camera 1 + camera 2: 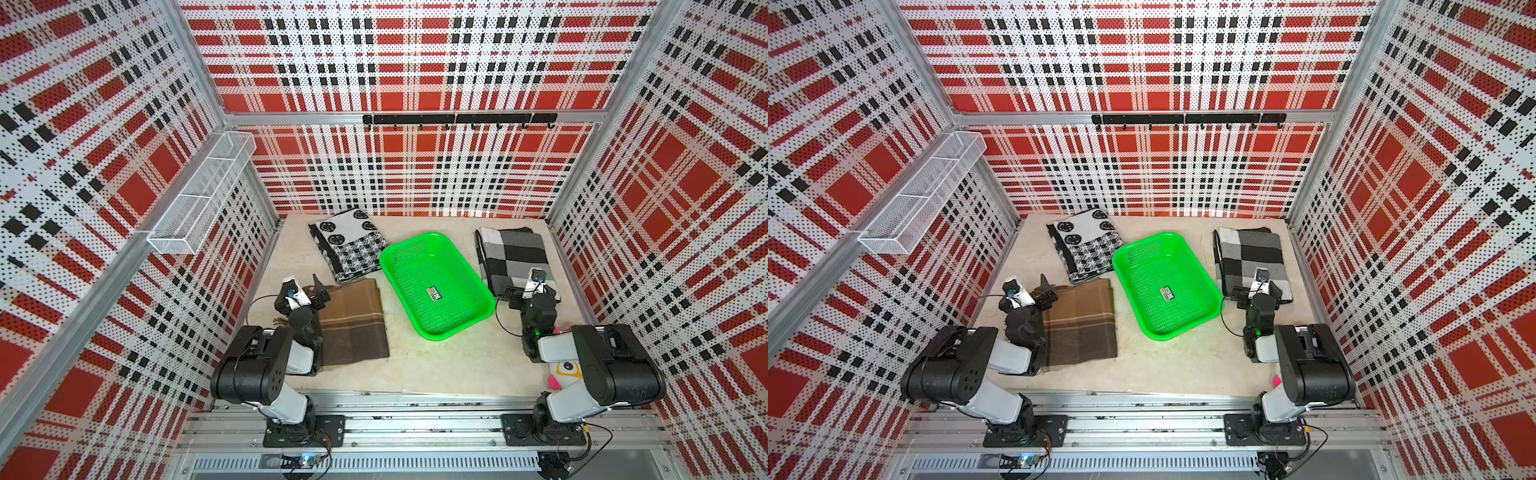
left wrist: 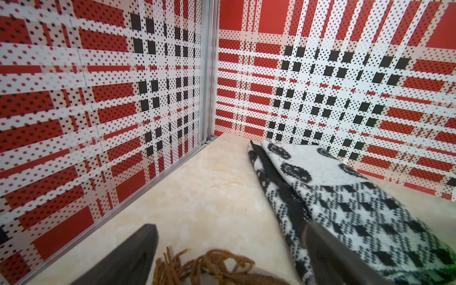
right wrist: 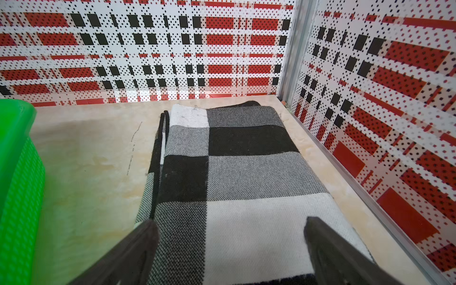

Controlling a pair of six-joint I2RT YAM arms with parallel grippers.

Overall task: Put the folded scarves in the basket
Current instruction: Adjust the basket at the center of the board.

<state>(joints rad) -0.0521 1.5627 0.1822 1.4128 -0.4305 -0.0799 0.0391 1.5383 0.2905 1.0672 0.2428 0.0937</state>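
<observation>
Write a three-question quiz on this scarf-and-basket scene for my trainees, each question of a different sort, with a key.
1. True or false: a scarf already lies in the basket.
2. The right gripper is over which scarf? A brown scarf; B grey checked scarf; C spotted scarf.
3. Fill in: the left gripper and the right gripper are both ____.
Key: 1 false; 2 B; 3 open.
</observation>
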